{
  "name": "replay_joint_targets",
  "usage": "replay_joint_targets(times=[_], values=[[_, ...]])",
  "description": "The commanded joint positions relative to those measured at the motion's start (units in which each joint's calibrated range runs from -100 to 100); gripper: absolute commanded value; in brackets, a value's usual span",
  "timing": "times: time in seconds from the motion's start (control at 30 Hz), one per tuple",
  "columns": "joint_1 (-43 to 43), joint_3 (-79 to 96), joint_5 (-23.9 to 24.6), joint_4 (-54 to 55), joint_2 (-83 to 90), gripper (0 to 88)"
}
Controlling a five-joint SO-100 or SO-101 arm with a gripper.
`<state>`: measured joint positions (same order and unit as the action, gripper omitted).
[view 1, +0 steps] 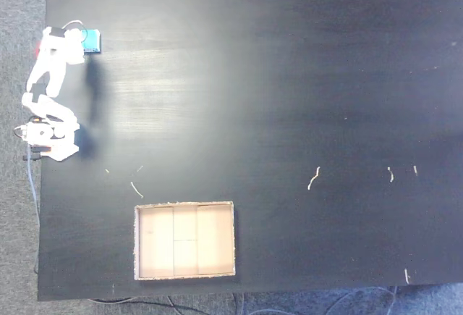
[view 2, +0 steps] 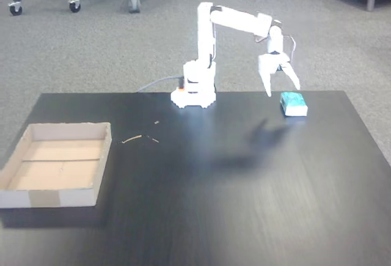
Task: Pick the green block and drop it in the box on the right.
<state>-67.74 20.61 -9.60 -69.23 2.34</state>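
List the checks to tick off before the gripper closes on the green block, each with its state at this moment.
1. Jaws spread: ok; the gripper is open, fingers splayed.
2. Green block free and flat on the table: ok.
3. Gripper lined up over the block: not ok; in the fixed view facing the arm it hangs up and slightly left of it.
4. Fingertips low enough to straddle the block: not ok; they are still above it.
5. Box empty: ok.
6. Path to the box free of obstacles: ok; small scraps only.
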Motion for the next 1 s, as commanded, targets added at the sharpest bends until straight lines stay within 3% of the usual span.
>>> replay_joint_targets(times=[0.0, 0.37, 0.63, 0.7, 0.83, 0.97], values=[[0.77, -2.93, 0.15, 2.92, -4.63, 41.4], [-0.23, -9.45, 0.34, 9.86, -16.82, 45.1], [0.31, -11.63, 0.63, 9.53, -20.04, 18.8], [1.07, -11.27, 0.68, 8.70, -18.00, 16.2], [8.28, -13.35, -0.59, 2.10, -4.88, 12.8], [27.43, -21.87, -2.98, -7.90, 13.75, 13.0]])
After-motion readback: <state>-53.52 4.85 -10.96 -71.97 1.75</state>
